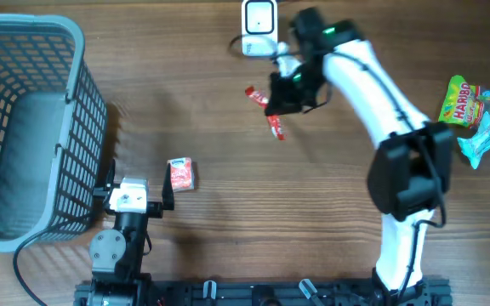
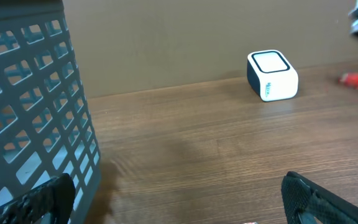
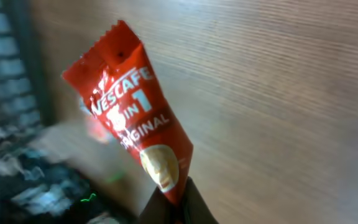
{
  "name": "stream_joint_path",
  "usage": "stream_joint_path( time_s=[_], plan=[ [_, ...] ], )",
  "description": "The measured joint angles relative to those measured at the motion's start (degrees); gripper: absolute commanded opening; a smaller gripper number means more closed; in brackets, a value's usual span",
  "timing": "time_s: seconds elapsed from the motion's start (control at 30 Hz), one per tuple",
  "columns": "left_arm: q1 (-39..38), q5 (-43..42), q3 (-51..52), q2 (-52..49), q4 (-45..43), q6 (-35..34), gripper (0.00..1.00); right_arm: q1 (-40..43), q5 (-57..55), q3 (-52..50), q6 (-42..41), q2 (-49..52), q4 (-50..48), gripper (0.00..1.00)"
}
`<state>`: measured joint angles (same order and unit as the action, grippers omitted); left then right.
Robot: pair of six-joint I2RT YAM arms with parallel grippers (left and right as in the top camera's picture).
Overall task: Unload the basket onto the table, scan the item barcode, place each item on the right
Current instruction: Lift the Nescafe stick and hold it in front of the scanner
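Red Nescafé sachet (image 3: 132, 124) is pinched between the closed fingers of the right gripper (image 1: 272, 106), its long axis running out from the fingertips. The scanner (image 1: 259, 25) sits near, just beyond (left gripper (image 1: 134, 183) spread, well apart).

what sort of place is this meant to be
Probably a mock shop checkout on a wooden table: a small white cube-shaped barcode scanner, a grey plastic mesh shopping basket, and a red Nescafé sachet pinched in the right gripper.
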<state>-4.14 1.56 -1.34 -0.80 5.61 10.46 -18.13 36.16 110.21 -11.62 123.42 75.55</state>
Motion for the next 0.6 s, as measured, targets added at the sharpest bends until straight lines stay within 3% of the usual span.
stream_joint_path(
  time_s=[0.2,0.33,0.4,0.6],
  plan=[
    [0.0,0.0,0.0,0.0,0.0,0.0,1.0,4.4,13.9,0.0,4.9,0.0,8.9,0.05],
    [0.0,0.0,0.0,0.0,0.0,0.0,1.0,2.2,33.6,0.0,25.2,0.0,16.3,0.05],
    [0.0,0.0,0.0,0.0,0.0,0.0,1.0,0.9,43.0,0.0,37.7,0.0,14.0,0.05],
    [0.0,0.0,0.0,0.0,0.0,0.0,1.0,-2.6,53.2,-0.3,54.2,0.0,-9.1,0.04]
  ],
)
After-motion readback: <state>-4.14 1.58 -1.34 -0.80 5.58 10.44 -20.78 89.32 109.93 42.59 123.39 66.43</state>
